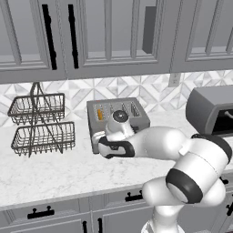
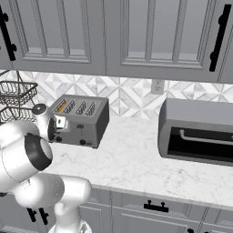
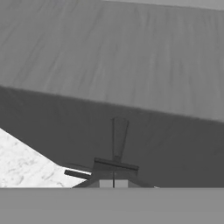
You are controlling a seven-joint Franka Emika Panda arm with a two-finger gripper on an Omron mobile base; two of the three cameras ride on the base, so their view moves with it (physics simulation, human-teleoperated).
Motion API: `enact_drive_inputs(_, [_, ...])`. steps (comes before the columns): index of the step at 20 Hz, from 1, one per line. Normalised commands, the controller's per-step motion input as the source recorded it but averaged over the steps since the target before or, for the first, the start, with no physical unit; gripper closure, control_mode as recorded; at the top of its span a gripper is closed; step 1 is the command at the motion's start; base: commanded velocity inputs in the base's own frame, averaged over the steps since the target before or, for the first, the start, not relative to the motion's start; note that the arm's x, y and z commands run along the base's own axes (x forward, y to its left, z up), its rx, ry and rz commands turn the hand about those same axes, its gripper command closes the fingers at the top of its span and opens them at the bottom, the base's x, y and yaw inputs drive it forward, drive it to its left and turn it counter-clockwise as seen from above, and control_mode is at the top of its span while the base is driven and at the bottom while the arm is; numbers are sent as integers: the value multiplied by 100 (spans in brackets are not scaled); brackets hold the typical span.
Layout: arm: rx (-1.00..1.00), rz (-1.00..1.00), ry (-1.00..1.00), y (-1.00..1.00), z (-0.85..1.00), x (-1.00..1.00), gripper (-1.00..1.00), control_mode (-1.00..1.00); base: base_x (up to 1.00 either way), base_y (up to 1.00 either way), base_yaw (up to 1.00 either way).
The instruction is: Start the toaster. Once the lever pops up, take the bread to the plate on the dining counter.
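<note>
The four-slot grey toaster stands on the white marble-look worktop against the patterned tile backsplash, under the grey wall cabinets. In the left base view it sits just above picture centre, with the white arm reaching to it from 4 o'clock and covering most of its front. A slice of bread shows edge-on as an orange-yellow strip in the leftmost slot, sunk down so that only its top edge is seen. In the right base view the same toaster lies at about 9 o'clock, the bread a small orange sliver in the slot nearest the arm, and two dark knobs show low on the toaster's front. The gripper is pressed close to the toaster's front face, its two finger tips together with nothing between them; in the hand view they sit right at the lower end of a vertical slider slot, against a dark lever bar. A two-tier wire basket stand stands at 9 o'clock of the toaster in the left base view, well apart from it. A larger dark-grey rounded appliance with a black opening sits at 3 o'clock in the right base view, apart from the toaster.
</note>
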Motion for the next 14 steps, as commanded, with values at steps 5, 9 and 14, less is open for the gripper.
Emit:
enact_drive_inputs(5, [0,0,0,0,-54,-16,100,-100,0,0,0])
enact_drive_inputs(9, [0,0,-3,0,-11,-32,100,-100,0,0,0])
enact_drive_inputs(14, [0,0,-14,0,37,-30,100,-100,0,0,0])
